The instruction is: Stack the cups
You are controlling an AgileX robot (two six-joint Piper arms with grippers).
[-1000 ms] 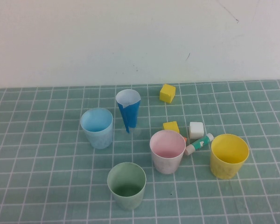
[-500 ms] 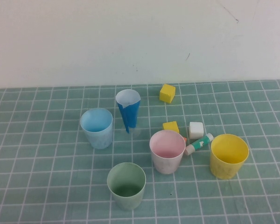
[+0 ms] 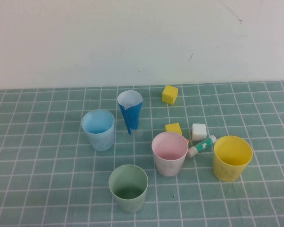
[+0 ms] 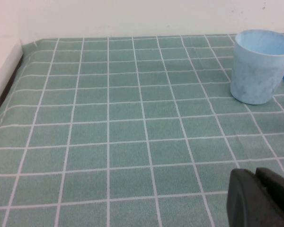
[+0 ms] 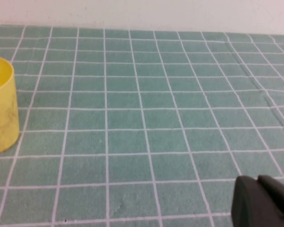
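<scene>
Pastel matte cups, four, all upright and apart on the green gridded bench (image 3: 38,156): light blue cup (image 3: 98,129) at the left rear, pink cup (image 3: 169,153) at centre, yellow cup (image 3: 232,157) to the right, pale green cup (image 3: 128,187) nearest you. None is nested yet; you have the whole stack still to build.

Hazards, as judged: the paper cone (image 3: 130,111) stands just beside the light blue cup, so an approach from that side may topple it. A small yellow block (image 3: 173,128), a white cube (image 3: 199,131) and a green-and-white tube (image 3: 201,145) crowd the gap between pink and yellow; a sweep there could scatter them or tip a cup. A second yellow block (image 3: 170,94) sits well back, out of the way.

Left hand (image 4: 260,198): low over the bench, near your left edge, blue cup ahead of it; only a dark corner shows, but it is fully shut. Right hand (image 5: 264,202): low, right of the yellow cup; likewise fully shut. Neither appears in the high view.
</scene>
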